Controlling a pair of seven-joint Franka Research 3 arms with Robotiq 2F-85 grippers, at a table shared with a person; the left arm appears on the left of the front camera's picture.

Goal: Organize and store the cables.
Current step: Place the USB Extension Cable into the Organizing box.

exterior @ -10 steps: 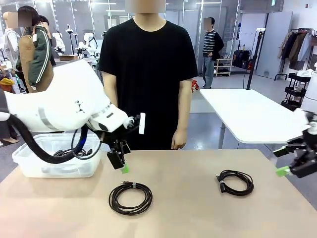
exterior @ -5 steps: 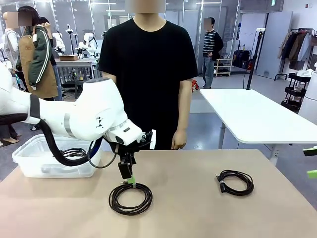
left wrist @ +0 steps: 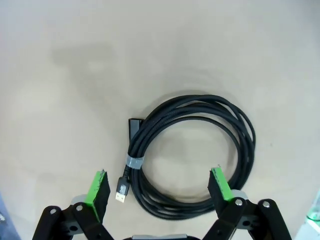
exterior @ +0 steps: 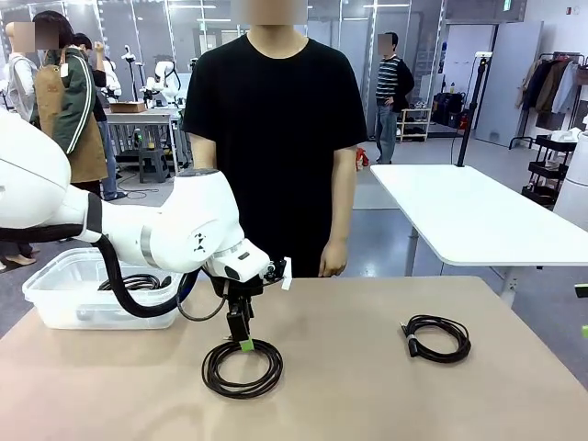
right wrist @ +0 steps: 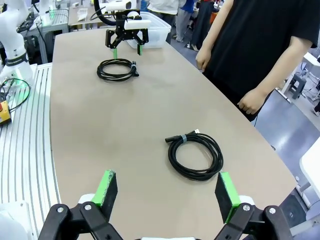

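The left gripper (left wrist: 159, 185) hangs fingers spread just above the near cable (left wrist: 245, 135), its banded plug end (left wrist: 121, 187) beside one pad (left wrist: 97, 187); the right gripper (right wrist: 167, 192) likewise spread wide, the other cable (right wrist: 196, 175) ahead of it

Bright, even overhead light is filling the room, casting only faint, soft shadows on the tan table (exterior: 367, 395). In the left wrist view a pale shadow is ringing the coiled cable (left wrist: 200, 105). The right wrist view is bending at its edges; nothing is blurring.
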